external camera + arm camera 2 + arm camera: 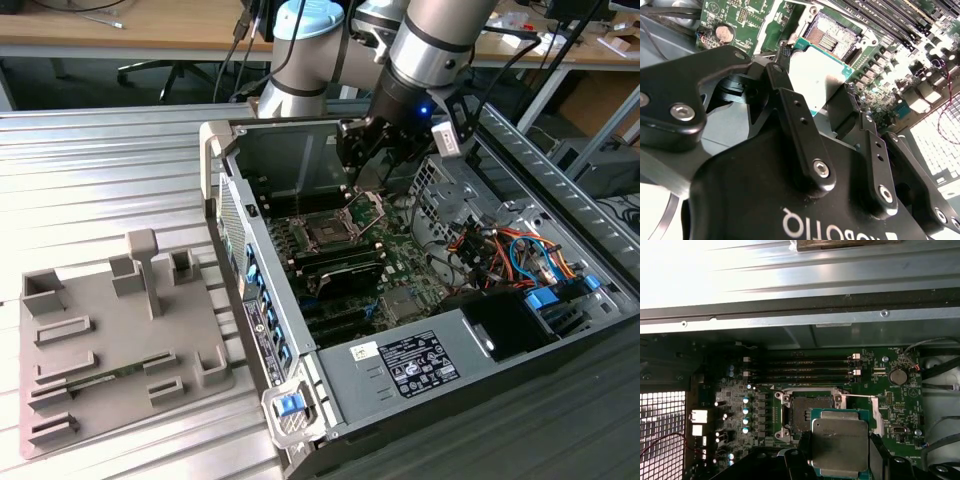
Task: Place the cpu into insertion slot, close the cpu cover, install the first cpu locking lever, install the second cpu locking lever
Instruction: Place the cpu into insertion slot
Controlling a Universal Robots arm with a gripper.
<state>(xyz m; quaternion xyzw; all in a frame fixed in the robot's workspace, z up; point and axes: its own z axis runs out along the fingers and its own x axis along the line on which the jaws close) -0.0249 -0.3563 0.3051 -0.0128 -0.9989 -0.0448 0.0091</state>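
Observation:
The cpu [840,440], a flat square chip with a grey metal top and a green edge, is held between the black fingers [802,452] of my gripper [840,452], which is shut on it. In the second wrist view the cpu [815,75] hangs just short of the open insertion slot [832,32]. In the first wrist view the slot [807,415] lies bare beside the chip. In the exterior view my gripper [375,155] hovers above the slot [325,232]. The silver cpu cover [366,210] stands raised at the slot's far edge.
The open computer case [225,150] rests on a ribbed metal table. Memory slots [805,367], a power supply [410,360] and a bundle of coloured cables [505,250] surround the slot. A grey fixture plate [110,340] lies at the exterior view's left.

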